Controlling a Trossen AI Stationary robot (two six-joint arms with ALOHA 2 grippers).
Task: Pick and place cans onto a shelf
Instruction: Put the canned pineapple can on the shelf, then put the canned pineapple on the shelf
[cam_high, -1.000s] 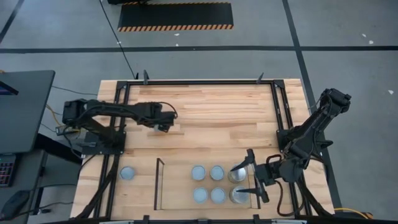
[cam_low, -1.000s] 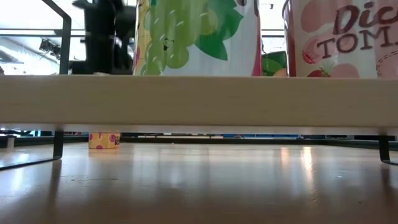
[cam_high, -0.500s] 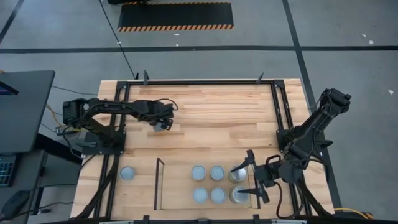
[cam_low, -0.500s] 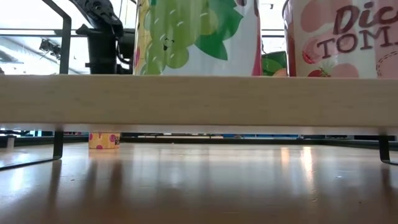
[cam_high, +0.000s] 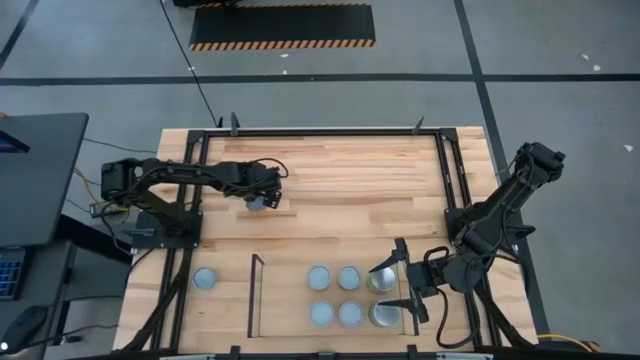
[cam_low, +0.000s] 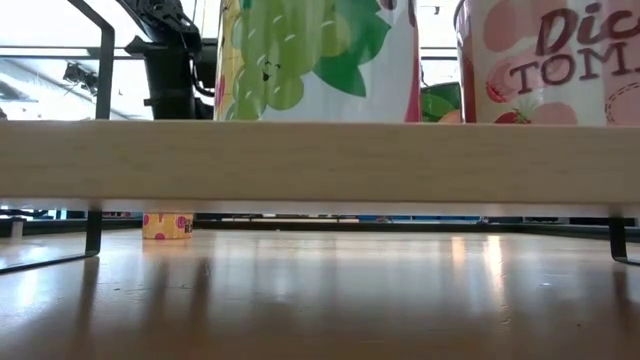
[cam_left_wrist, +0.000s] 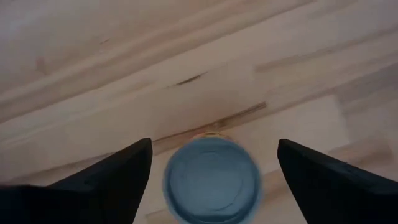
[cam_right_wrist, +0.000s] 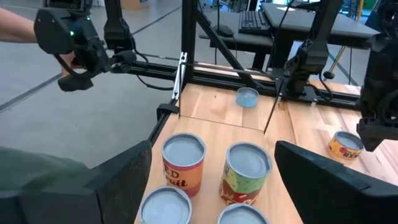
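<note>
Left claw (cam_left_wrist: 211, 162) gapes open over a can (cam_left_wrist: 212, 180) cut off by the frame edge.

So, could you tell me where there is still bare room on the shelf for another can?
The shelf is bare between its left rail and the nearest cans. Its right end is crowded: six cans packed together, with the right tool open around the last two.
</note>
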